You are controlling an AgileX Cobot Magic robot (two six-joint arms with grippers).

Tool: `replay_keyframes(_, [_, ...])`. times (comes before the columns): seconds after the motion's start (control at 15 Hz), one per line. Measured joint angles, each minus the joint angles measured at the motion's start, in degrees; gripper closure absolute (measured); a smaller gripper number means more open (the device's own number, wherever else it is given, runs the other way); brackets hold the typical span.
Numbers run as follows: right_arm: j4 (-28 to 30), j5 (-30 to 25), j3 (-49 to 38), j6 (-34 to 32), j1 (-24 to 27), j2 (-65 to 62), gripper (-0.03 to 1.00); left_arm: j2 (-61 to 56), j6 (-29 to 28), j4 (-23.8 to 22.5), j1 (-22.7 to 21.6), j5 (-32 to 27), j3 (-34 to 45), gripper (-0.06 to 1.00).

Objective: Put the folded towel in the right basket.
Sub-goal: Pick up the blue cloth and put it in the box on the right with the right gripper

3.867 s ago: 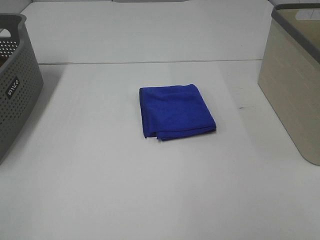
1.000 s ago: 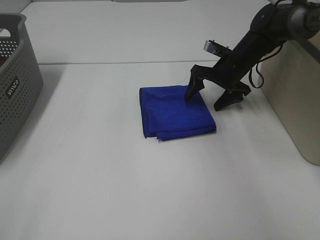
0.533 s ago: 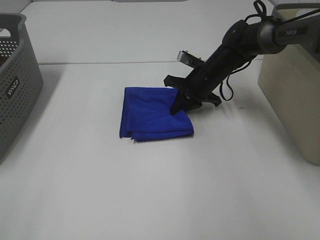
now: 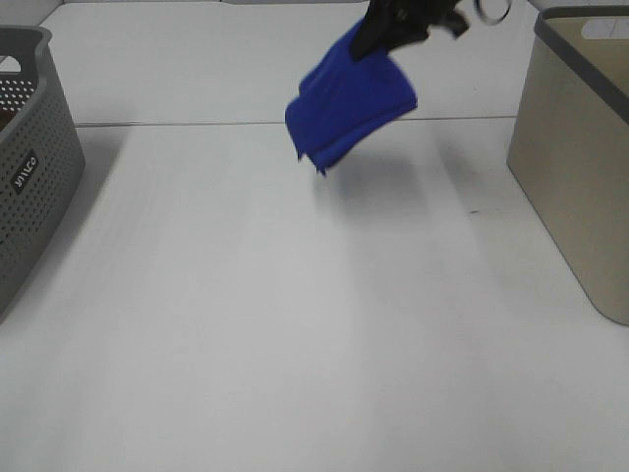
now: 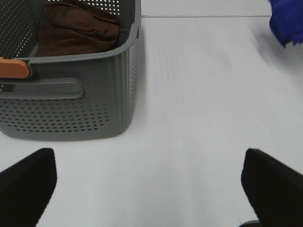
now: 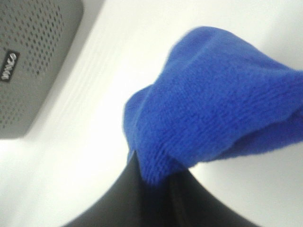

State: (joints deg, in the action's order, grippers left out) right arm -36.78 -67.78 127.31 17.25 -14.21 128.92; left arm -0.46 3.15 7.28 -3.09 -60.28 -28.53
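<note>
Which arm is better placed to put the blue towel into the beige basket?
The right arm. The right end effector holds the blue towel aloft, nearer the beige basket; the left end effector is open, empty, by the grey basket.

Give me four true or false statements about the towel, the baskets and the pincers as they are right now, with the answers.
1. The blue towel lies flat on the table. False: it hangs in the air, gripped by the right pincer.
2. The left pincer is open and holds nothing. True.
3. The blue towel is inside the right basket. False: it hangs outside it, over the table.
4. The left basket holds a brown cloth. True.
</note>
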Motion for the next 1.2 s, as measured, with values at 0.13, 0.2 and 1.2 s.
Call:
replay_keyframes(0.13, [5.0, -1.0, 7.0, -3.3, 5.3, -5.6, 0.88, 0.0, 0.0, -0.2, 0.0, 0.0, 0.0, -0.04])
replay_keyframes(0.2, [8.3, -1.1, 8.0, -4.6, 8.8, -8.4, 0.88, 0.0, 0.0, -0.2, 0.0, 0.0, 0.0, -0.04])
replay_keyframes(1.2, [20.5, -1.1, -18.0, -8.1, 34.0, -15.5, 0.03, 0.0, 0.0, -2.5, 0.0, 0.0, 0.0, -0.04])
